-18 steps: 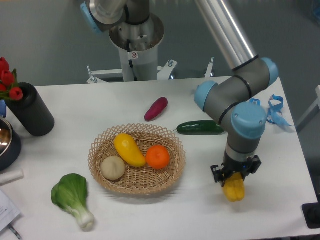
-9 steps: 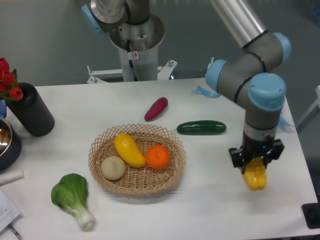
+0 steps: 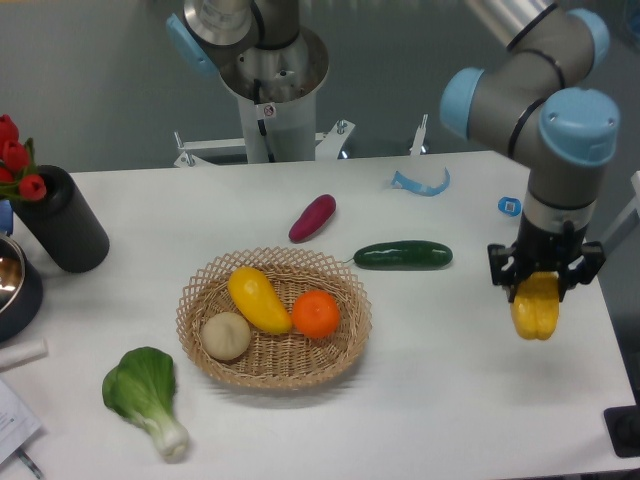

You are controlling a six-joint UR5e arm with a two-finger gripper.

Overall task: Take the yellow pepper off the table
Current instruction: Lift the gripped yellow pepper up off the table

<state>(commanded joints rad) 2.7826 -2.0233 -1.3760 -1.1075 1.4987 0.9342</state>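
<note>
The yellow pepper hangs in the air at the right side of the white table, lifted off its surface. My gripper points straight down and is shut on the pepper's top, its dark fingers on either side of it. The pepper's lower lobes show below the fingers; its stem is hidden between them.
A wicker basket at centre holds a long yellow fruit, an orange and a pale round item. A cucumber, purple sweet potato, bok choy, black cylinder and blue straps lie around.
The gripper has carried the pepper to the right and upward, away from the table surface, over the last second. Nothing else has moved.
</note>
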